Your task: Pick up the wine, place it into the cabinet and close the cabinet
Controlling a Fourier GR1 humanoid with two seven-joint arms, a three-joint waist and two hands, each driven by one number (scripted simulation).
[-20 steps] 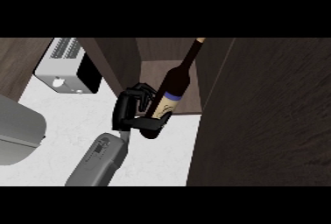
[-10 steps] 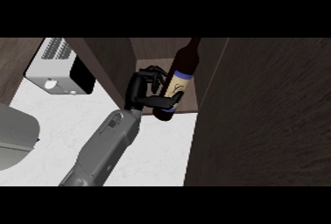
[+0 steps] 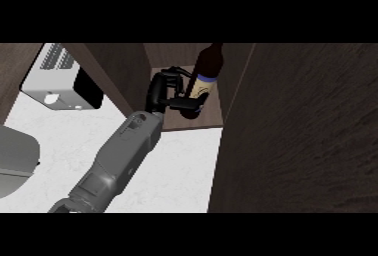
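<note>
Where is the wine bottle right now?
In the head view the wine bottle is upper middle, inside the open cabinet, gripped by the robot hand, with the cabinet door just right of it.

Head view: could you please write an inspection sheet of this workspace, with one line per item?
Surface: white speckled counter.
Job's things: wine bottle inside the open cabinet, slightly tilted; door open at the right.
Clutter: toaster at the upper left; grey rounded object at the left edge, cut off.
Hands: left hand curled round the bottle; right hand not in view.
Cables: nothing seen.
Surroundings: dark wooden cabinetry around the counter.
</note>
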